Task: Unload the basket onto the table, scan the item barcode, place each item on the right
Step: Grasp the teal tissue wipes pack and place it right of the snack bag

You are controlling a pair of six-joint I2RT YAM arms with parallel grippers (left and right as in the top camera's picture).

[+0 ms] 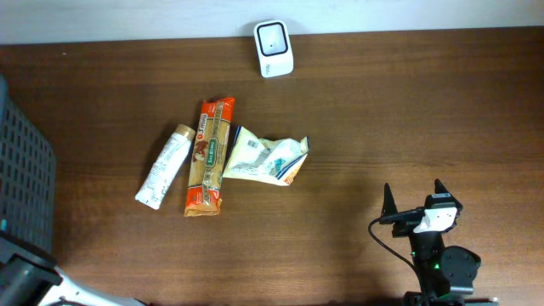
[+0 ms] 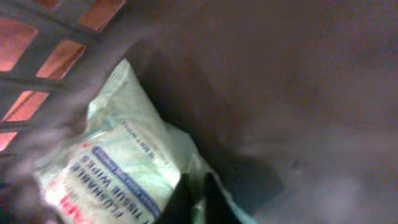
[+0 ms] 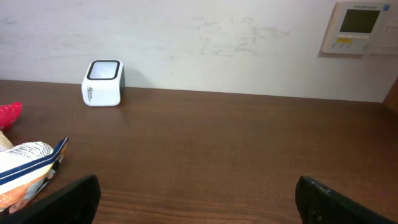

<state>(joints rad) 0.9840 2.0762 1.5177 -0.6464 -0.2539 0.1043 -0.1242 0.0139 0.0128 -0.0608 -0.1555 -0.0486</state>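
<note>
In the left wrist view a pale green pack of flushable tissue wipes [image 2: 121,152] lies inside a dark mesh basket [image 2: 37,37]. My left gripper [image 2: 198,185] is shut on the pack's right edge, its two dark fingers close together with a sliver of wrapper between them. The white barcode scanner [image 1: 274,48] stands at the table's far edge, and it is the white box [image 3: 103,82] at the left of the right wrist view. My right gripper [image 1: 416,197] hovers open over the near right of the table with nothing between its fingers [image 3: 71,199]. The left gripper does not show in the overhead view.
A white tube [image 1: 163,167], an orange snack bar [image 1: 209,157] and a crumpled white-and-blue bag [image 1: 268,160] lie side by side left of the table's middle. The dark basket [image 1: 21,187] stands at the left edge. A wall control panel [image 3: 357,26] hangs behind the table.
</note>
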